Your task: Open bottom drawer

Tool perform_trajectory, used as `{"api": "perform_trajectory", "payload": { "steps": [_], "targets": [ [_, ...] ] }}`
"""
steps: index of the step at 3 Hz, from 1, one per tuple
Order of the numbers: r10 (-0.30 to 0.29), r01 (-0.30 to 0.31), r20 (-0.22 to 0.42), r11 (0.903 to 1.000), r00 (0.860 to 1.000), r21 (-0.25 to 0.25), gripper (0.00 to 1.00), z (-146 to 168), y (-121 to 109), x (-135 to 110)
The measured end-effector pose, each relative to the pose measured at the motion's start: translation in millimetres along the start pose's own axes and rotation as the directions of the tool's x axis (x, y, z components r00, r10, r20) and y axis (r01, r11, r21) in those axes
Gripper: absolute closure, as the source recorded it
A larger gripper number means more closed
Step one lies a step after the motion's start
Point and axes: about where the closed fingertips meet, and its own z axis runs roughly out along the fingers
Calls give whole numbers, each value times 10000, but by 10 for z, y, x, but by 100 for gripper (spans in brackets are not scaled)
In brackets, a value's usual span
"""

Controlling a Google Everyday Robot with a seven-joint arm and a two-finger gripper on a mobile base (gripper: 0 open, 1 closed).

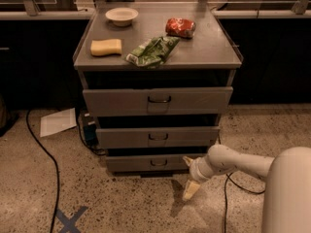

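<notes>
my gripper (189,175): low near the floor, right of the cabinet (206,50) base, fingers spread apart, holding nothing | upper fingertip (186,158): close by the right end of the bottom drawer (131,164) | bottom drawer: lowest of three fronts, dark loop handle (158,162) at centre, I am not gripping it

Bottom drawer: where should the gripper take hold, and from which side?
On the bottom drawer, take the small dark loop handle at its front's centre, coming straight in from the front: the panel is otherwise flat. The gripper sits open, low, right of that handle.
</notes>
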Motion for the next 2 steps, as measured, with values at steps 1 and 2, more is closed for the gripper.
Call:
{"api": "perform_trajectory", "payload": {
  "steps": [1,2],
  "targets": [
    [-77,73,320,9999,9995,143,0,394,-46,122],
    [-147,144,574,9999,9982,60,0,934,-119,277]
  ]
}}
